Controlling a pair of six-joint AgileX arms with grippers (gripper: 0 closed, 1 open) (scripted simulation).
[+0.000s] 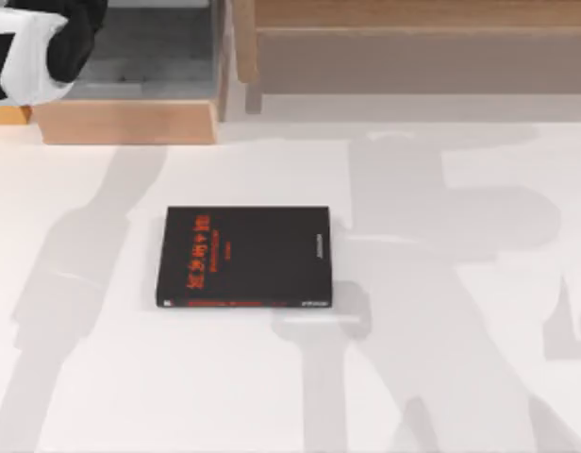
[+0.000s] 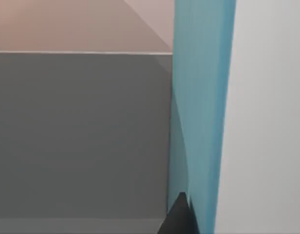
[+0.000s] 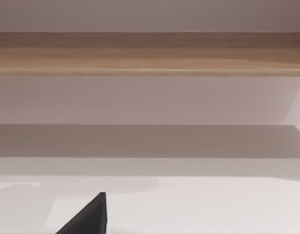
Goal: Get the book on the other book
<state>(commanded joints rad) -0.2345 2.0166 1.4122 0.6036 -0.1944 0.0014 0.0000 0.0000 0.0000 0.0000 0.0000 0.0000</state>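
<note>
Teal book (image 2: 201, 112): seen edge-on in the left wrist view as an upright teal band, close to the camera; its place on the table cannot be told.
Left gripper: a dark fingertip (image 2: 179, 217) is seen touching the teal book's lower edge; the book appears to be pinched, though the second finger is hidden.
Black book (image 1: 245, 257): laid flat just left of the table's centre, red lettering along its 9 o'clock side, pale text toward 3 o'clock.
Left arm (image 1: 45, 42): seen at 10 o'clock, at the far corner, well apart from the black book.
Right gripper: one dark fingertip (image 3: 89, 217) is seen over the white table (image 1: 460, 377); spread or pressed together cannot be told.
Wooden shelf (image 1: 413, 42): set along 12 o'clock.
</note>
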